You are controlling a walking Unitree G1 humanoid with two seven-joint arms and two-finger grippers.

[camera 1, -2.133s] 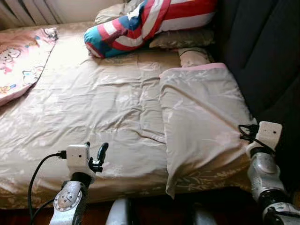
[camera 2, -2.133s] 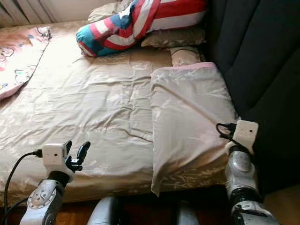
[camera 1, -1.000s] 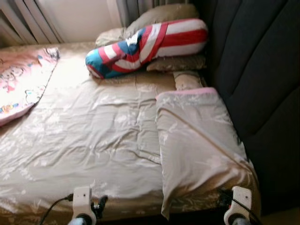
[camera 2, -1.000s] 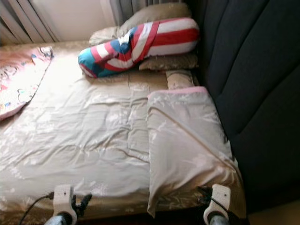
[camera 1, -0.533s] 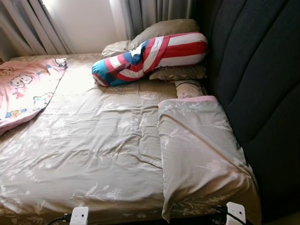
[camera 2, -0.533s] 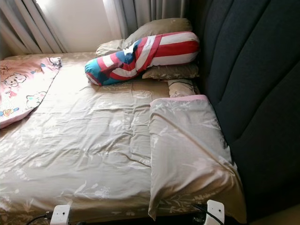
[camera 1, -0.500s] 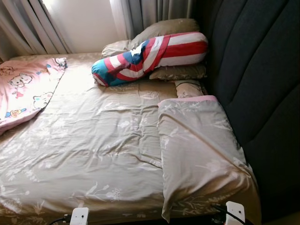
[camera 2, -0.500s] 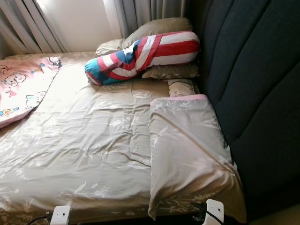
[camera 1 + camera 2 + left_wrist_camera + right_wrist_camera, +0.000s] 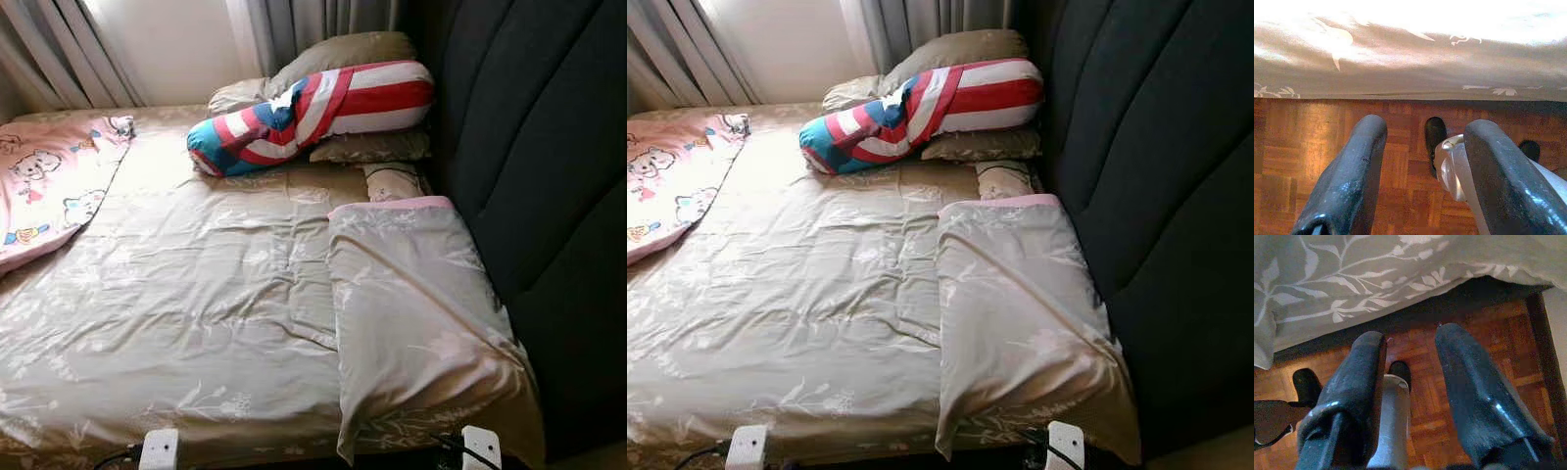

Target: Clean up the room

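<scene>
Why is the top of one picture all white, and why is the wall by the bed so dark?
In the left wrist view, sunlight glares on the bedspread and washes it out white above the open left claw. In the eye views, the headboard is dark and turned away from the bright curtains, so it stays in shadow.

left gripper [image 9: 1422, 166] parted, right gripper [image 9: 1410, 382] parted

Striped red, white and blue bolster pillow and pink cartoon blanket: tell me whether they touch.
Apart. The left eye view shows the striped bolster pillow and the pink cartoon blanket separated by a wide stretch of bare beige bedspread.
</scene>
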